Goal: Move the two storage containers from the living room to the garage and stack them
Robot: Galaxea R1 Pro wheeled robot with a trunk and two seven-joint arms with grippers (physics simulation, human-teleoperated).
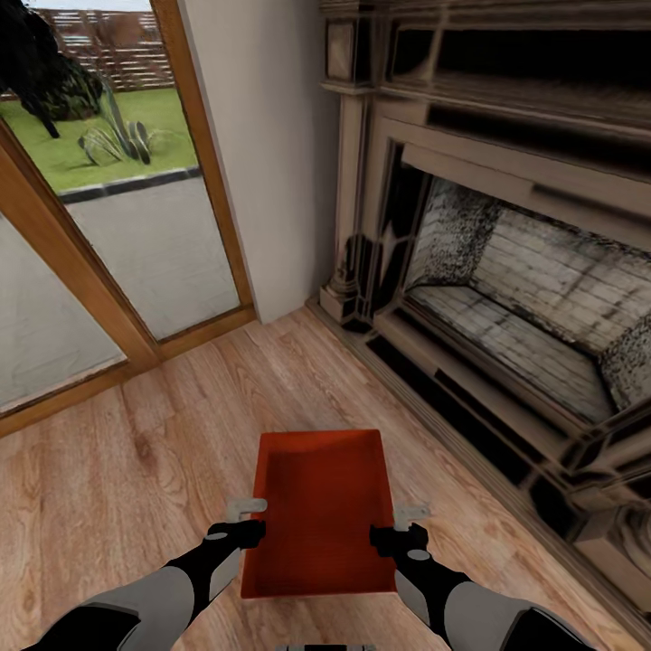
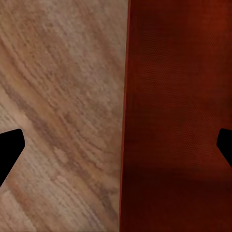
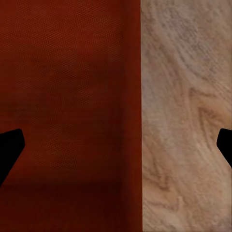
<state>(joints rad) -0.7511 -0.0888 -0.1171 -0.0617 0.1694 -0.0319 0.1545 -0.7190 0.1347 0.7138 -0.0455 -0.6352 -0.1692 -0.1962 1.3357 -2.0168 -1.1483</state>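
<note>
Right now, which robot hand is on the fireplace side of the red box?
The right gripper. It straddles the storage container's wall on the side facing the fireplace; the left gripper straddles the window-side wall.

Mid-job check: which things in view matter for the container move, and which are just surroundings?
Job:
storage container
left gripper and right gripper, each open, straddling a side wall of the container

Surroundings:
fireplace
wood plank floor
glass door, lawn outside
</note>
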